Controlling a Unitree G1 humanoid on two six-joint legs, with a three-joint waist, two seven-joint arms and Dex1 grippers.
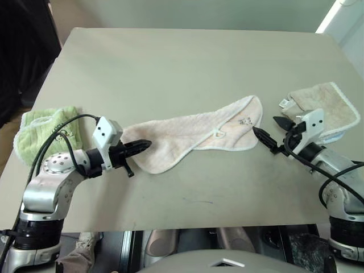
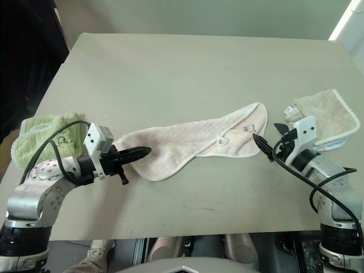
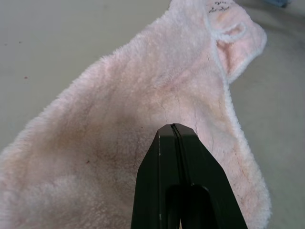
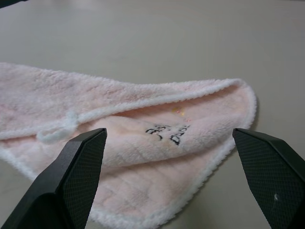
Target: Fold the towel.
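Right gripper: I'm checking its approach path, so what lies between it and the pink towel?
Only bare table: in the left eye view the open right gripper sits just off the pink towel end, nothing between.

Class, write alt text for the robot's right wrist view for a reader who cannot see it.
A pale pink towel with a white trimmed edge lies loosely folded on a beige table, its small dark embroidered mark facing up. The right pincer stands open before it, one black finger on each side.

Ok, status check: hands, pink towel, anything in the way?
Left hand shut, empty, at the pink towel's left end. Right hand open at its right end. Towel loosely bunched, not folded. Green towel and beige towel off to the sides.
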